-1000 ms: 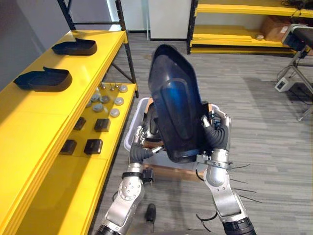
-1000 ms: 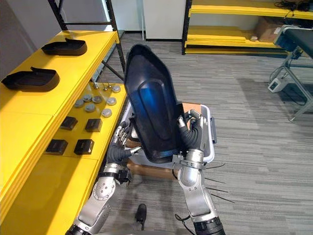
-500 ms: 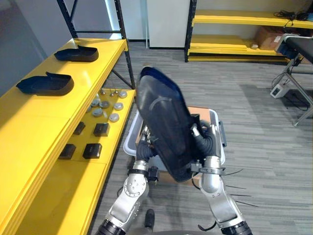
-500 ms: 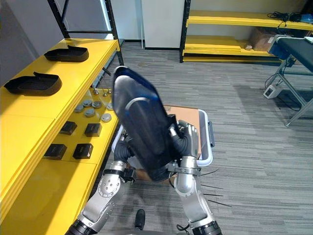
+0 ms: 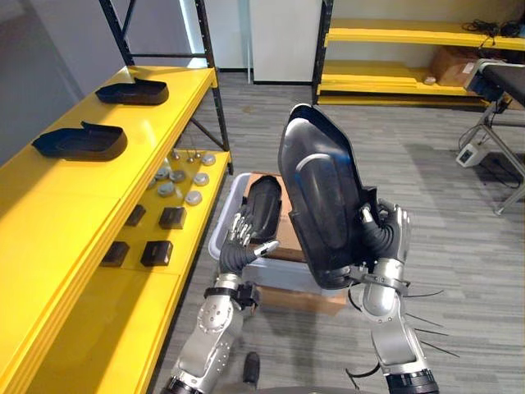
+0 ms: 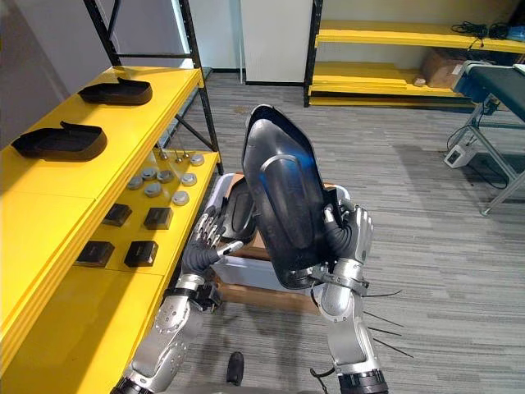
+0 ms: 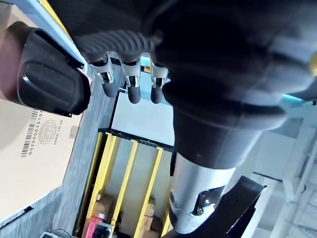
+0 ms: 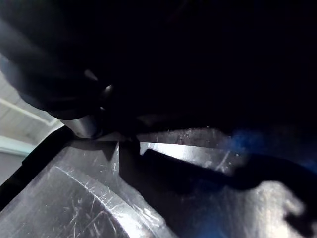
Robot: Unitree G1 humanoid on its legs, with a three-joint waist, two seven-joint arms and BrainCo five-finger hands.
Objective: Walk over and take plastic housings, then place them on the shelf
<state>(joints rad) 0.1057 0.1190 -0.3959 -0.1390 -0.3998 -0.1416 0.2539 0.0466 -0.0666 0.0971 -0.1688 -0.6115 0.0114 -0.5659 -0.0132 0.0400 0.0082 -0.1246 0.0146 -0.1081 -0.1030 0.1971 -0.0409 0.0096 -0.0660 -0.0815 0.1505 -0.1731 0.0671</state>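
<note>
A large black plastic housing (image 5: 321,193) stands nearly upright above the floor. My right hand (image 5: 387,238) is shut on its lower right edge, fingers curled round the rim. The right wrist view shows the housing's glossy surface (image 8: 89,198) from very close. My left hand (image 5: 243,243) hangs open to the left of the housing, fingers straight, apart from it. Past those fingers (image 7: 130,79) lies a second black housing (image 5: 264,205) inside the grey bin (image 5: 223,234). Two more black housings (image 5: 82,141) (image 5: 133,90) rest on the yellow shelf's top level (image 5: 49,213).
The shelf's lower level (image 5: 123,312) holds small black boxes (image 5: 156,253) and several round silver discs (image 5: 182,185). The bin stands on a cardboard box (image 5: 303,300). Another yellow rack (image 5: 410,57) lines the back wall. A grey stand (image 5: 500,123) is at the far right.
The housing has swung to the right and stands more upright in my right hand. My left hand, partly hidden behind it before, now shows apart from it and open. The camera has shifted slightly.
</note>
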